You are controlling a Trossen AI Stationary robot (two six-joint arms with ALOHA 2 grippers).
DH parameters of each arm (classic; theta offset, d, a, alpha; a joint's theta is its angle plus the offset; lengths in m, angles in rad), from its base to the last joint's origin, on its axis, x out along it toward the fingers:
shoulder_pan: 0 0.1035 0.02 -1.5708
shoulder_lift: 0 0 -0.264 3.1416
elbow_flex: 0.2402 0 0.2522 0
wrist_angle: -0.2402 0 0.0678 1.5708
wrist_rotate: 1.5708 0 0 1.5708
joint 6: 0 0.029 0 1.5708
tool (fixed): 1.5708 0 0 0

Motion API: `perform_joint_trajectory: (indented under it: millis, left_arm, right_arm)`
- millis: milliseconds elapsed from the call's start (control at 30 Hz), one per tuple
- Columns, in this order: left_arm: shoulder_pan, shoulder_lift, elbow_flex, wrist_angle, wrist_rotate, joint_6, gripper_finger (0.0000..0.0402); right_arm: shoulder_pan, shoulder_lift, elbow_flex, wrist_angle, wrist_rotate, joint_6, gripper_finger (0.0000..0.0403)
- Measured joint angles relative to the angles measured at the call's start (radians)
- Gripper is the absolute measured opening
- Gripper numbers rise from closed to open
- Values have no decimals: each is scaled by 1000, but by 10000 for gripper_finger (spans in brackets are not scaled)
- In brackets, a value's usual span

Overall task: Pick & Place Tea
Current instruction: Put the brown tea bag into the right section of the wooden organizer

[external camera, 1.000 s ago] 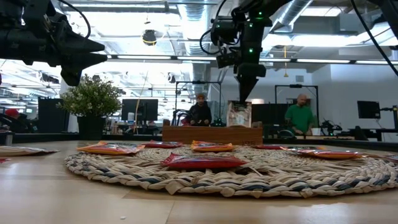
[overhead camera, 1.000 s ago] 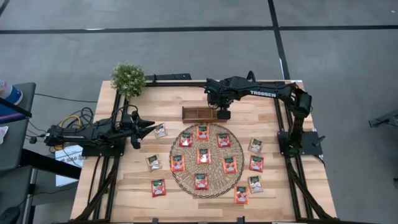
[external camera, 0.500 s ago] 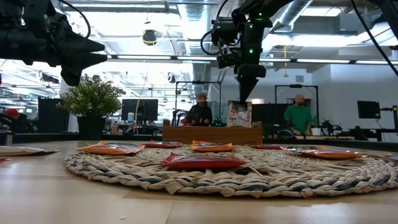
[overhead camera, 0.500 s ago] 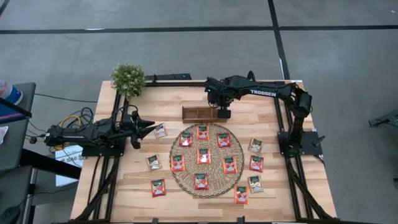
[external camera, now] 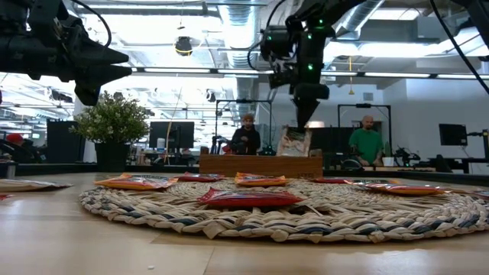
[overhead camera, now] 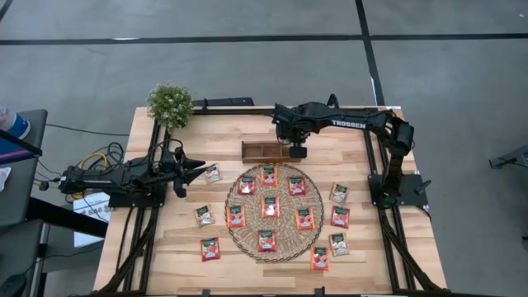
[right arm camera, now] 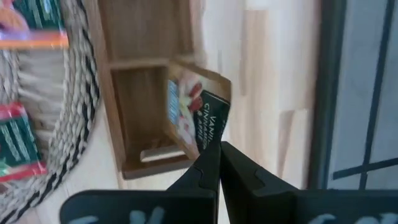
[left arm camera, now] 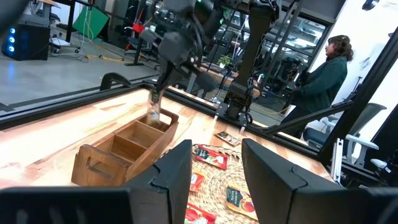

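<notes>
My right gripper stands over the right end compartment of the small brown wooden tray, shut on one tea sachet. Several red-orange sachets lie flat on the round woven mat. More lie on the bare wood left and right of the mat. My left gripper hovers open above the table's left side, close to a pale sachet, touching nothing. My right gripper pinches the sachet between its two fingers at the corner of the dark green top band. The fingers come from above, pointing down. The sachet hangs tilted below them, its lower end down inside the tray's right end compartment.
A small potted plant stands at the far left corner. The tray's other compartments look unfilled. People stand in the room beyond the far edge. Black frame rails run along both table sides.
My right gripper has shifted a little toward the table's right and slightly down, staying shut. The sachet under it has tipped from upright to tilted, its lower end still in the tray.
</notes>
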Motion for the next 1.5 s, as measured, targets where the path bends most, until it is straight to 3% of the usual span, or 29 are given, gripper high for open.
perform_joint_trajectory:
  millis: [233,600,1500]
  left_arm:
    - [0,0,0,0,0,0,133]
    - [0,0,0,-1,0,0,133]
    - [0,0,0,-1,0,19,133]
  right_arm:
    - [21,0,-51,26,10,2,0]
    - [24,0,-51,43,108,-58,0]
    - [68,0,-51,56,162,-182,0]
